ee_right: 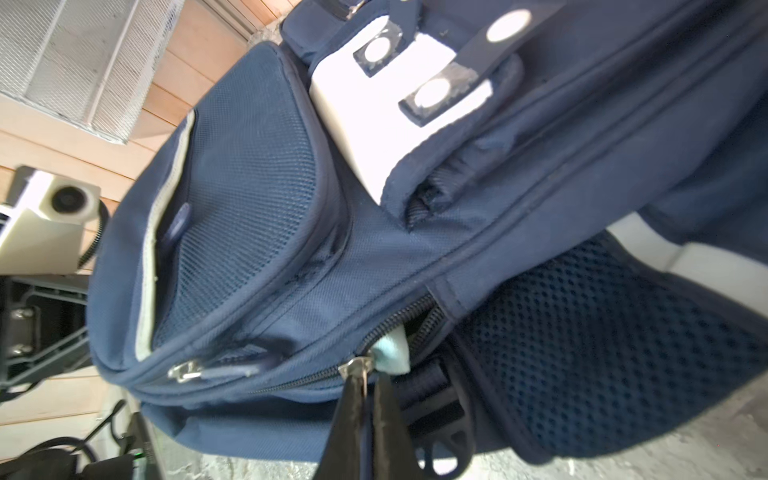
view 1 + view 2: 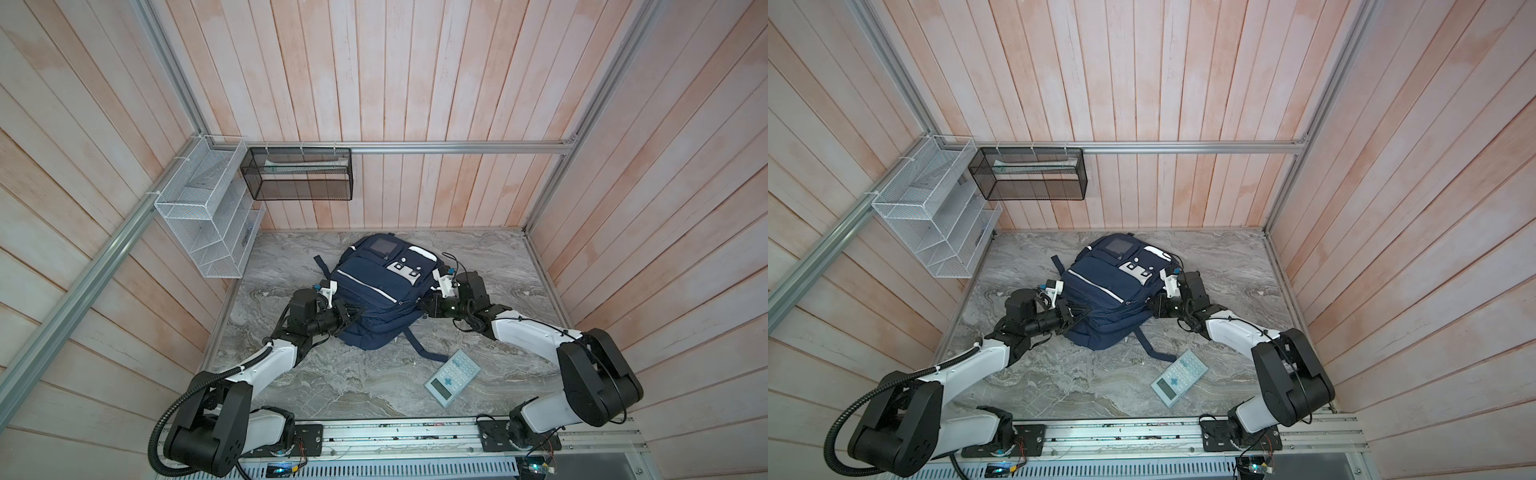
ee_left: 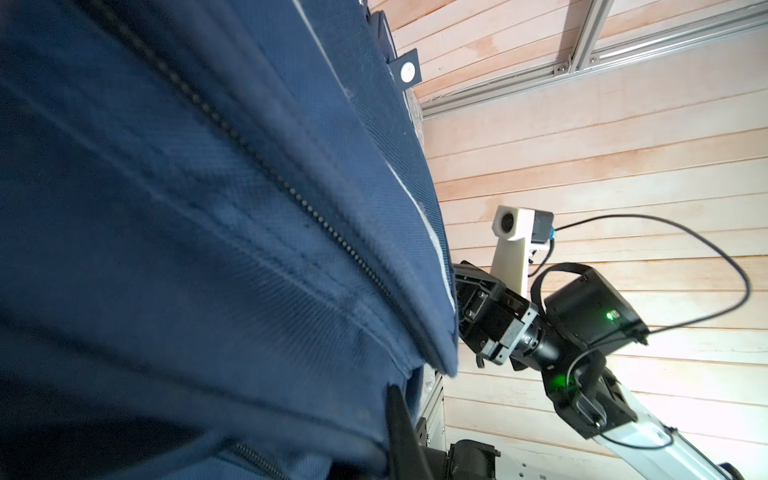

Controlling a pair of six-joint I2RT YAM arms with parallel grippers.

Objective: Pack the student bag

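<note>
The student bag point(image 2: 376, 291) lies flat in the middle of the desk point(image 2: 332, 386), front pockets up. Its long axis runs from the far wall toward the near rail, slightly skewed, and one arm is on each flank. The right hand point(image 1: 363, 374) sits against the bag's right side with its fingers pressed together on the metal zipper pull point(image 1: 355, 366) of the main compartment. The zipper track leads away from that hand along the bag's edge, so the next move probably depends on pulling along that line, not across it. The left hand point(image 2: 353, 312) is also closed and pressed into the opposite flank. Its wrist view shows one dark finger tucked under a fold, but not whether it has pinched any fabric; it looks placed to brace the bag. A light-blue soft item point(image 1: 392, 353) shows through the gap beside the pull, so that compartment already holds something. The calculator point(image 2: 453, 379) lies loose on the desk near the right arm. On the wall, the black mesh basket point(image 2: 299, 196) holds a pale long object, and the contents of the white wire rack point(image 2: 199, 232) are unclear.
</note>
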